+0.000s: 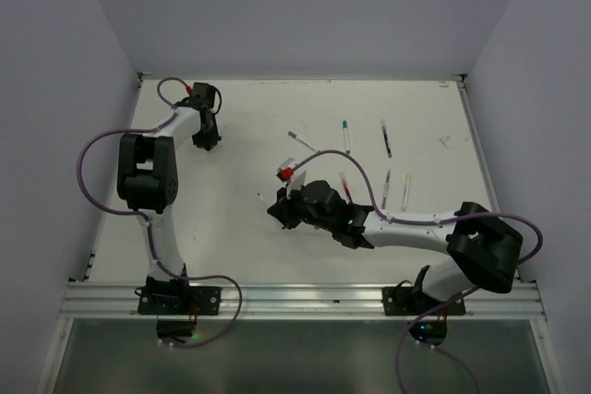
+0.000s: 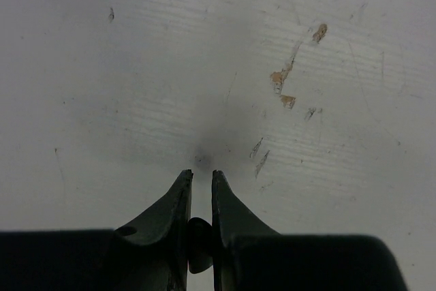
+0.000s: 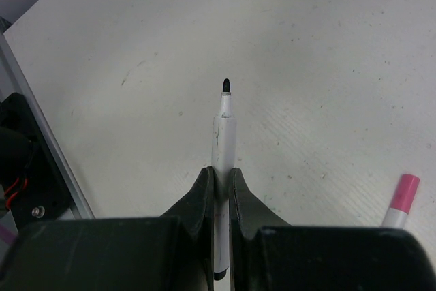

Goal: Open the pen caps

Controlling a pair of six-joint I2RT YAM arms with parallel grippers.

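My right gripper (image 3: pixel 222 172) is shut on a white pen (image 3: pixel 223 134) whose bare black tip points away from me, with no cap on it. In the top view this gripper (image 1: pixel 280 212) is at mid-table and the pen's tip (image 1: pixel 261 197) sticks out to the left. My left gripper (image 2: pixel 201 175) is shut on a small black cap (image 2: pixel 198 243) deep between the fingers, close above the table. In the top view it (image 1: pixel 207 140) is at the far left. A pink-capped pen (image 3: pixel 402 199) lies to the right of my right gripper.
Several more pens lie on the white table (image 1: pixel 240 173) at the back right: one with a green end (image 1: pixel 346 136), a blue one (image 1: pixel 386 138), a white one (image 1: pixel 303 142), two pale ones (image 1: pixel 386 188) (image 1: pixel 406 189). Grey walls enclose the table.
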